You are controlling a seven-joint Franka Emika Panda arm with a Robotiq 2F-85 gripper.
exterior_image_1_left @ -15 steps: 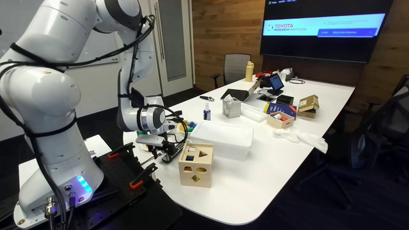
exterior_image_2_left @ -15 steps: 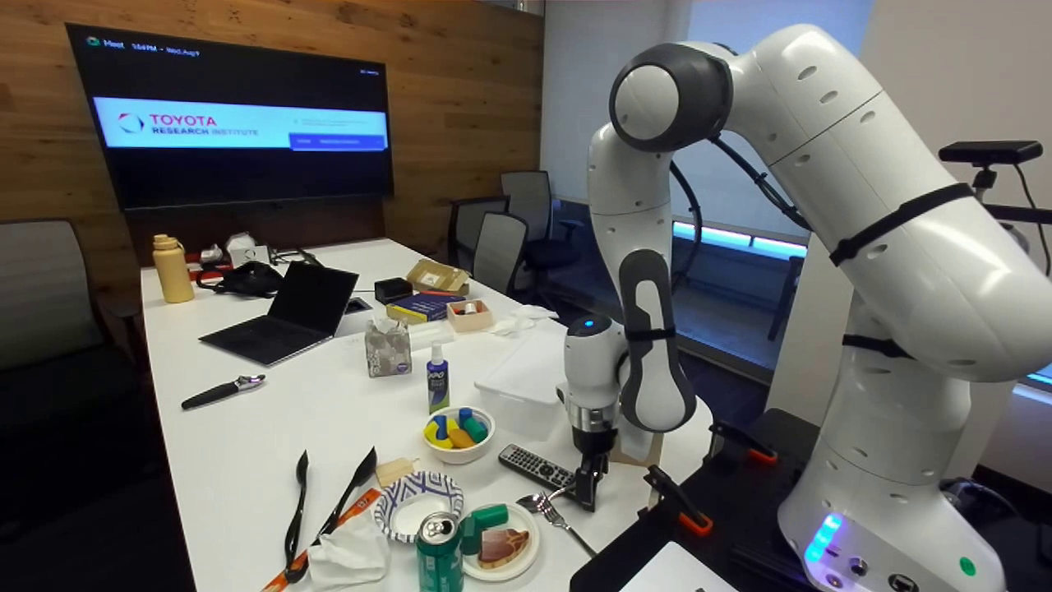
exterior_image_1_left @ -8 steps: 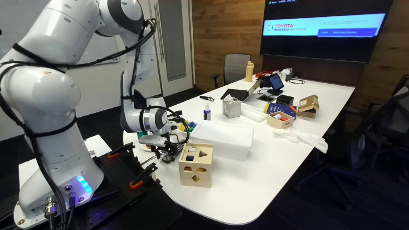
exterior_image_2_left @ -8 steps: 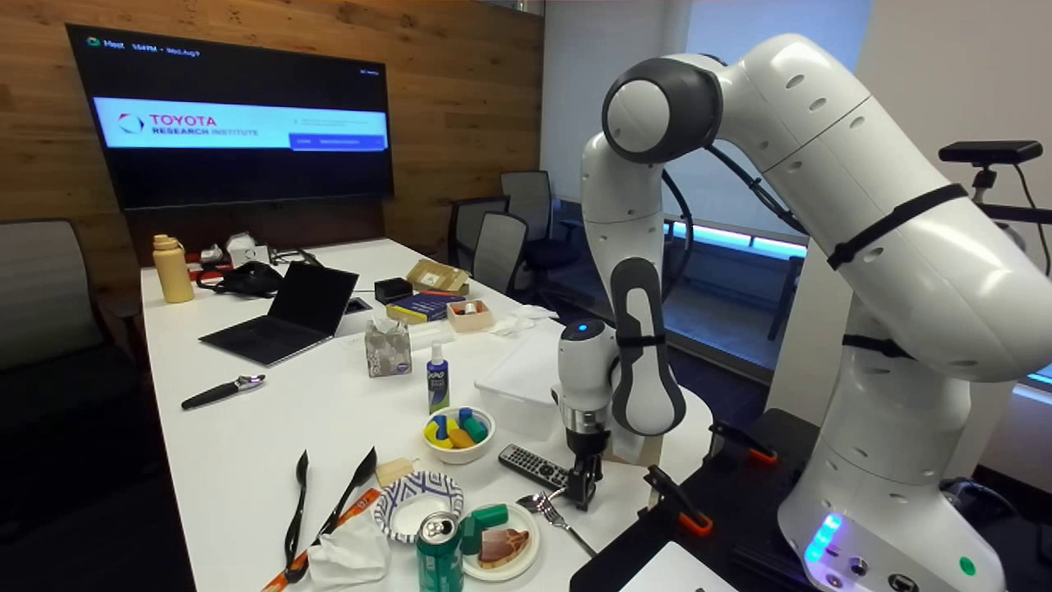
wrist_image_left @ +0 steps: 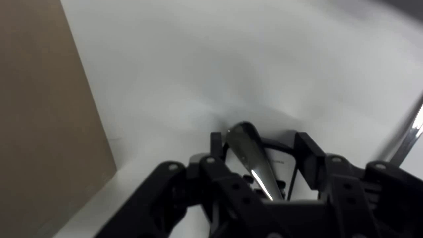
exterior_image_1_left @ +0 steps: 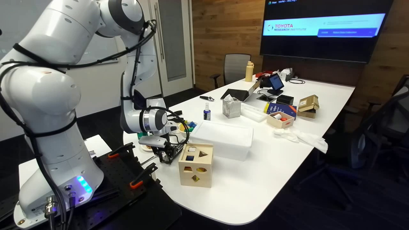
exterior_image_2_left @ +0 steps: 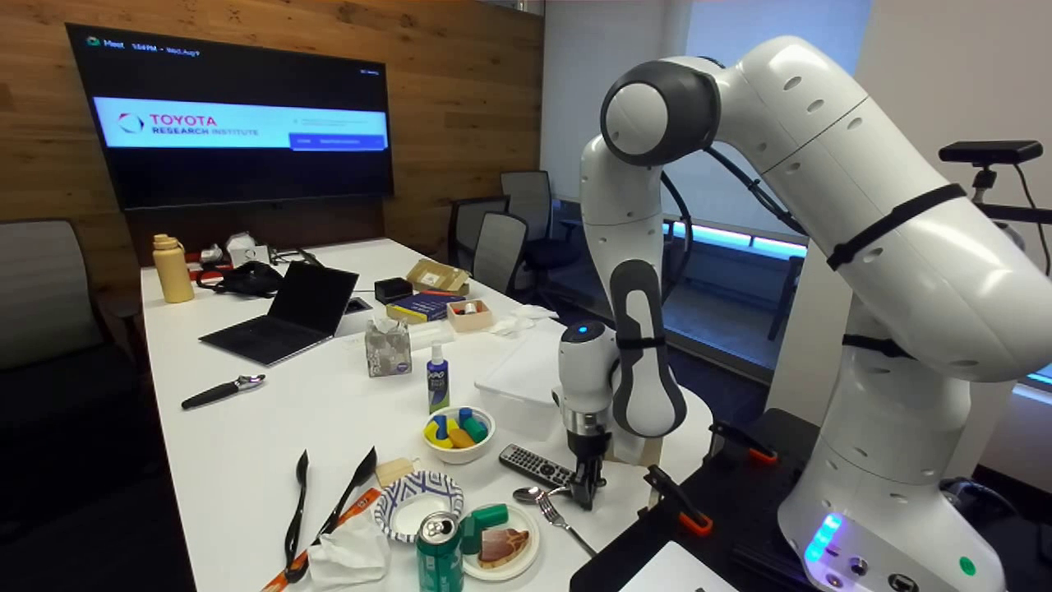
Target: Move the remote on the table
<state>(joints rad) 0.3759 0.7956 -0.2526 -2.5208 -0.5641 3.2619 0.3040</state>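
A slim grey remote [exterior_image_2_left: 534, 464] with dark buttons lies on the white table [exterior_image_2_left: 246, 460], its near end reaching under my gripper [exterior_image_2_left: 584, 493]. In the wrist view my gripper [wrist_image_left: 260, 145] is shut on that end, one finger along each side of the remote [wrist_image_left: 281, 164]. Across the top of the remote, between the fingers, runs a shiny spoon handle [wrist_image_left: 254, 155]; whether the fingers touch it I cannot tell. Part of the remote [exterior_image_1_left: 179, 149] shows behind the gripper in an exterior view, the rest being covered by the hand and a wooden cube.
The wooden shape cube [exterior_image_1_left: 195, 174] stands close beside the gripper, with a white lidded bin [exterior_image_1_left: 223, 137] behind it. A spoon bowl [exterior_image_2_left: 527, 494] and a fork [exterior_image_2_left: 555, 515] lie right by the fingers. Nearby are a bowl of blocks [exterior_image_2_left: 462, 455] and a green can [exterior_image_2_left: 438, 559].
My hand has come down slightly and shifted a little, and its jaws have closed around the remote's end. The spoon has moved slightly; the remote appears to lie where it was.
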